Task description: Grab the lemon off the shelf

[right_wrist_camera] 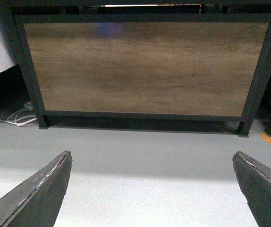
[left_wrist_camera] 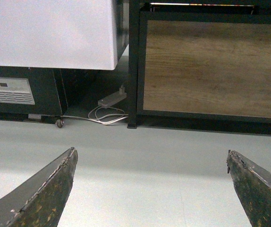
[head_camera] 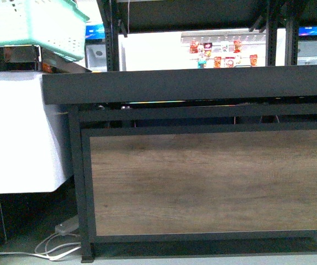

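The shelf (head_camera: 202,88) fills the front view: a black metal frame with a dark tray edge across the middle and a brown wood-look front panel below. Its panel also shows in the left wrist view as the shelf (left_wrist_camera: 211,66) and in the right wrist view as the shelf (right_wrist_camera: 145,66). The lemon is out of view; the tray's top surface is hidden by its front edge. My left gripper (left_wrist_camera: 150,158) is open and hangs low over the grey floor, short of the shelf. My right gripper (right_wrist_camera: 152,161) is open too, with only floor between its fingers.
A white cabinet (head_camera: 20,132) stands left of the shelf, with a mint-green plastic basket (head_camera: 34,25) above it. A power strip and white cables (left_wrist_camera: 109,109) lie on the floor by the shelf's left leg. Behind the shelf, white wall shelves hold small packets.
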You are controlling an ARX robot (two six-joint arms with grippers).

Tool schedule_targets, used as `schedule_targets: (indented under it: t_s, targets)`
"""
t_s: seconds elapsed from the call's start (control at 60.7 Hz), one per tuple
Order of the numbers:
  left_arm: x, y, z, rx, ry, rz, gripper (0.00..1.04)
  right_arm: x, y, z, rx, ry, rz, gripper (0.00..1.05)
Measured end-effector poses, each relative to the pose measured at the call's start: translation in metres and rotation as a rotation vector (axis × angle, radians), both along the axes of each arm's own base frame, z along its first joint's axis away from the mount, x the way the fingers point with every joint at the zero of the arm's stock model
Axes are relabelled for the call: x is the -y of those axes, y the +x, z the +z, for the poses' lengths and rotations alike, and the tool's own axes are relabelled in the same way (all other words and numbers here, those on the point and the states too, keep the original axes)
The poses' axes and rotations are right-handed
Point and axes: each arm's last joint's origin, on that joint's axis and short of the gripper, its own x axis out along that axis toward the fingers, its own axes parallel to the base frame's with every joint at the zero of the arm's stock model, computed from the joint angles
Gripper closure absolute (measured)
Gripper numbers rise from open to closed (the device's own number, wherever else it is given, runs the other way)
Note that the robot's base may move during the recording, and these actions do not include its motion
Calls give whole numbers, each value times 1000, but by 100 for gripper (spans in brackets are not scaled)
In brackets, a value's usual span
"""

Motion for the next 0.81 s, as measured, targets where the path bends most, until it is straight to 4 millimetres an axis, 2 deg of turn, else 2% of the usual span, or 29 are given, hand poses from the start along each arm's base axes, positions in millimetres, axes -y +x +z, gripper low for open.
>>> schedule_targets:
  t_s: [0.807]
  targets:
    - [0, 0, 0, 0, 0, 0, 8, 0, 0, 0, 0, 0, 0, 2]
